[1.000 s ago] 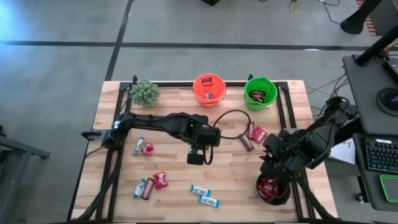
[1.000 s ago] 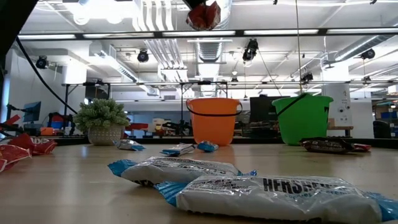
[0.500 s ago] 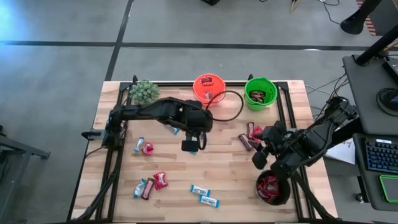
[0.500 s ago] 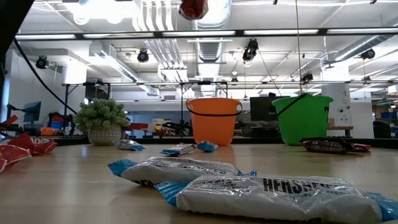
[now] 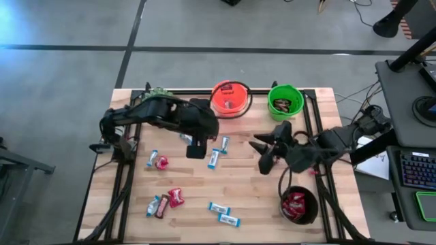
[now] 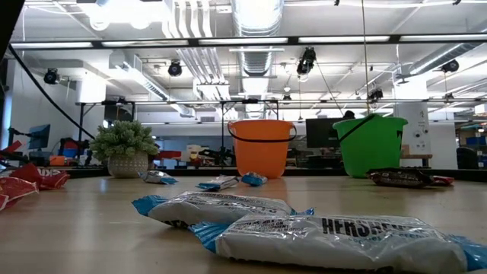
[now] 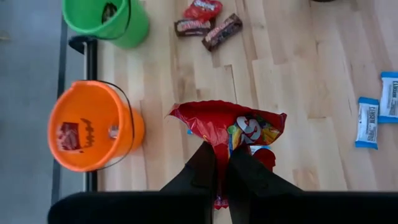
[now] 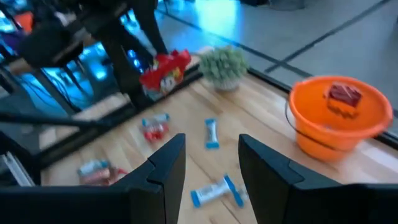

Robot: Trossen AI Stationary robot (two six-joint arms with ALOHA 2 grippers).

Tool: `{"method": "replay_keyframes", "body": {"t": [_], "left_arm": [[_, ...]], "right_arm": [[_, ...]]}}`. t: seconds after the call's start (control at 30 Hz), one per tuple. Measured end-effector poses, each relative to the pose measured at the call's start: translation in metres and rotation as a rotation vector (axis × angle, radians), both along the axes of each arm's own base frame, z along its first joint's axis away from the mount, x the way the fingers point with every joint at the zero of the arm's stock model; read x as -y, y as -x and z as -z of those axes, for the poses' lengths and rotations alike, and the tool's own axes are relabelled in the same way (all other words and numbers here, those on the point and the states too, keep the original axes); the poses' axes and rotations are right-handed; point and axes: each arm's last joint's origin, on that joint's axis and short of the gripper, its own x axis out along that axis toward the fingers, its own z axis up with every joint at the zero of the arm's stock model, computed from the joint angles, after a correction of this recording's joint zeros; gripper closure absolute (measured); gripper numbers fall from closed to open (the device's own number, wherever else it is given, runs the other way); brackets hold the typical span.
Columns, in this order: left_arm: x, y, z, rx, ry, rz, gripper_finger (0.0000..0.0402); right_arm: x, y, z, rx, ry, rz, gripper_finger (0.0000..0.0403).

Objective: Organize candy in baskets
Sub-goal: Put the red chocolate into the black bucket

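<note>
My left gripper (image 5: 195, 148) hangs above the table left of centre, shut on a red crinkly candy packet (image 7: 231, 124); the orange basket (image 5: 228, 97) stands beyond it at the far edge. The green basket (image 5: 285, 102) holds dark bars. The black basket (image 5: 298, 206) at the near right holds red packets. My right gripper (image 5: 262, 154) is open with nothing between its fingers, right of centre and pointing toward the table's left. Blue-and-white bars (image 5: 214, 158) and other sweets (image 5: 162, 162) lie flat on the wood. My left gripper pinches the red packet between its two fingers (image 7: 205, 163) at the packet's near end (image 7: 219, 135). The fingers slant down from above. The packet juts past the fingertips, crumpled, lifted clear of the table.
A potted plant (image 6: 125, 144) stands at the far left corner. Two brown bars (image 7: 221, 30) and a red packet (image 7: 202, 9) lie near the green basket. More bars (image 5: 223, 213) and packets (image 5: 176, 197) lie along the near side. Cables run over the far side.
My left gripper has risen and gone from the table's centre toward its far left, carrying the red packet, which has left the top of the low view. My right gripper has swung from above the black basket toward the table's centre and tipped up toward level, still open.
</note>
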Motion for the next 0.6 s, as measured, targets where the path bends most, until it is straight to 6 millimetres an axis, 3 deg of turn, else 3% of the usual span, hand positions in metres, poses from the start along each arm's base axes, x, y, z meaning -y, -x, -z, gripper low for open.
{"method": "replay_keyframes", "body": {"t": [0.33, 0.6], "left_arm": [[-0.002, 0.015, -0.02, 0.096, -0.038, 0.064, 0.0401], [-0.001, 0.015, -0.024, 0.124, -0.071, 0.11, 0.0401]], "right_arm": [[0.031, -0.028, -0.016, 0.146, -0.098, -0.09, 0.0235], [0.041, -0.037, -0.023, 0.24, -0.125, -0.076, 0.0207]]}}
